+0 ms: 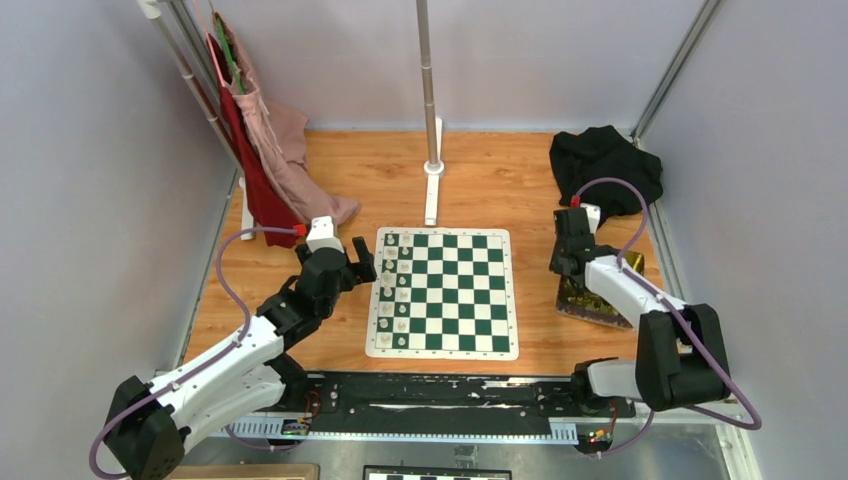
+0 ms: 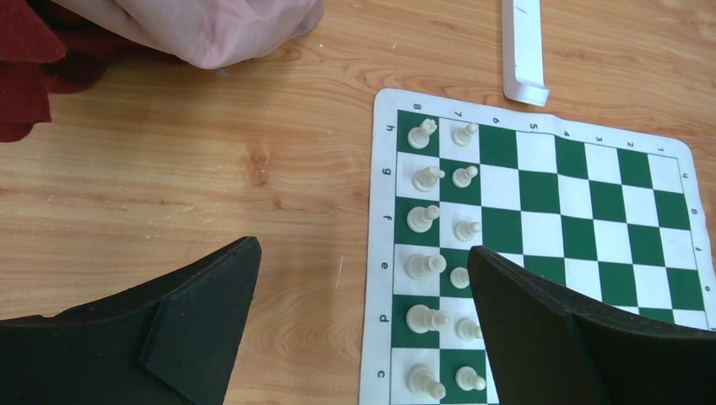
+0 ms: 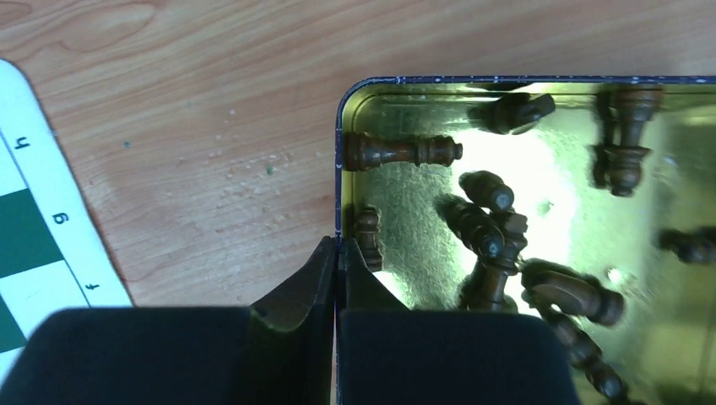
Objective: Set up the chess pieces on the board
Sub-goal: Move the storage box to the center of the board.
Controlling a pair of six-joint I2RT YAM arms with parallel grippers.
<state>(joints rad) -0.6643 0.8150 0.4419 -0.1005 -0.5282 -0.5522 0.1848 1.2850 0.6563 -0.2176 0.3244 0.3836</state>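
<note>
The green-and-white board point(image 1: 455, 290) lies mid-table, with cream pieces point(image 1: 393, 290) filling its two left columns. Several dark brown chess pieces point(image 3: 485, 228) lie loose inside a gold tin point(image 3: 405, 198) to the right of the board point(image 3: 25, 245). My right gripper point(image 3: 338, 245) is shut on the tin's left wall, one finger inside and one outside; in the top view it point(image 1: 567, 270) sits at the tin point(image 1: 598, 305). My left gripper point(image 2: 361, 250) hangs open over the board's point(image 2: 591, 202) left border, above the cream pieces point(image 2: 422, 219), and holds nothing.
A black cloth point(image 1: 603, 165) lies at the back right. Pink and red cloths point(image 1: 270, 160) hang at the back left. A pole on a white base point(image 1: 432, 150) stands behind the board. A black-and-white checkered board point(image 1: 435, 473) peeks in at the near edge.
</note>
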